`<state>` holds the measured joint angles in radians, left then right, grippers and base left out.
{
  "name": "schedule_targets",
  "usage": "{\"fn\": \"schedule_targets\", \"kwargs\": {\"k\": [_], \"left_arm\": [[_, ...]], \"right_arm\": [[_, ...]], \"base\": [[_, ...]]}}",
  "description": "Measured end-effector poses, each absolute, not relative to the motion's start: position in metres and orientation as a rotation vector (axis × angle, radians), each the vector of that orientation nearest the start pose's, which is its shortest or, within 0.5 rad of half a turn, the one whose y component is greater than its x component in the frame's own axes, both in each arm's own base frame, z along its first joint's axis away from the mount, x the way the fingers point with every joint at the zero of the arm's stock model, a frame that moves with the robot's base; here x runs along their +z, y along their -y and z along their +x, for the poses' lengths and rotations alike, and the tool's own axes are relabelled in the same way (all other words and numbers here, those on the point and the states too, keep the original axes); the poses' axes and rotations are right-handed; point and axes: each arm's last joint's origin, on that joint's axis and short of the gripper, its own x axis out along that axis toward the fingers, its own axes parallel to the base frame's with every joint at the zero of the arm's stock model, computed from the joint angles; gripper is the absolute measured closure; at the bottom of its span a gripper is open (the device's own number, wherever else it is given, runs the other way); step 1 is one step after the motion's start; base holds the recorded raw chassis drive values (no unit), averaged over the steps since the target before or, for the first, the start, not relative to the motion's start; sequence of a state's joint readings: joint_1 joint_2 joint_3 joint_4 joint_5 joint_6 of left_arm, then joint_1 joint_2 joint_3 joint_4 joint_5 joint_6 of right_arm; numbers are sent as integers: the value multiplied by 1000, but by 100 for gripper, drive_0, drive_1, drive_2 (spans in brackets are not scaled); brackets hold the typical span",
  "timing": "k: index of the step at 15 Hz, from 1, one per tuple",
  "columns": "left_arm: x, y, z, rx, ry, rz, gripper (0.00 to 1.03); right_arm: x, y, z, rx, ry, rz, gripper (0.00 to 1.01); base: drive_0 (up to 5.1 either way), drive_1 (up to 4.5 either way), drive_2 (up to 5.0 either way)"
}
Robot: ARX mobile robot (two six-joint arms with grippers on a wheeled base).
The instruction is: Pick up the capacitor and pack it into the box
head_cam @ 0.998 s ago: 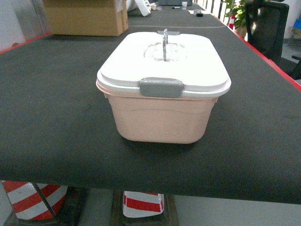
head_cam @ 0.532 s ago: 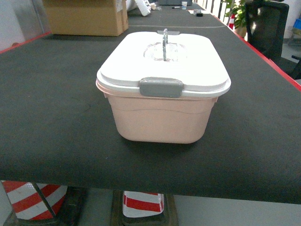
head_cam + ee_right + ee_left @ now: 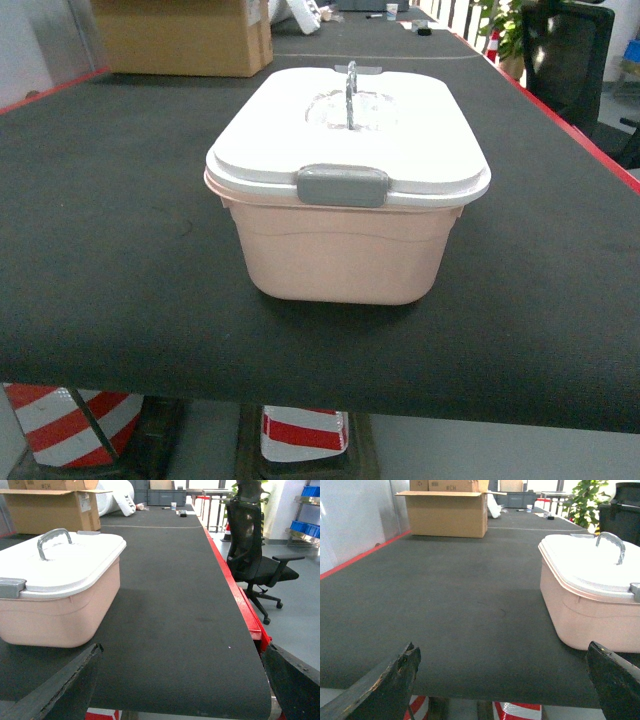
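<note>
box (image 3: 345, 250) x1 | lid (image 3: 400, 135) x1 | handle (image 3: 351, 90) x1 | latches (image 3: 342, 186) x2 | cardboard carton (image 3: 447, 514) x1 | office chair (image 3: 252, 555) x1 | striped cones (image 3: 60, 420) x2, poss. more, cropped

Only the fingers show, at the bottom corners of each wrist view. The left fingers (image 3: 385, 690) are black, wedge-shaped, with worn edges chipped to pale brown. The right fingers (image 3: 60, 687) look dark grey-black and scuffed, though blurred.
</note>
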<state>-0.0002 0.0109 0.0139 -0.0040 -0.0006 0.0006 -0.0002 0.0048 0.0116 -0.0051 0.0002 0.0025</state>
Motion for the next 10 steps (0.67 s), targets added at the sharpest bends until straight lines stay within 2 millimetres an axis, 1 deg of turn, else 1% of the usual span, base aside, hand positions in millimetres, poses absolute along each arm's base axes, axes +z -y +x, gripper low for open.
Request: {"fn": "schedule_targets", "kwargs": {"k": [10], "left_arm": [[167,0,98,0,-1,1,5]], "right_arm": [[167,0,97,0,2,2,3]], "base": [[0,0,0]]}}
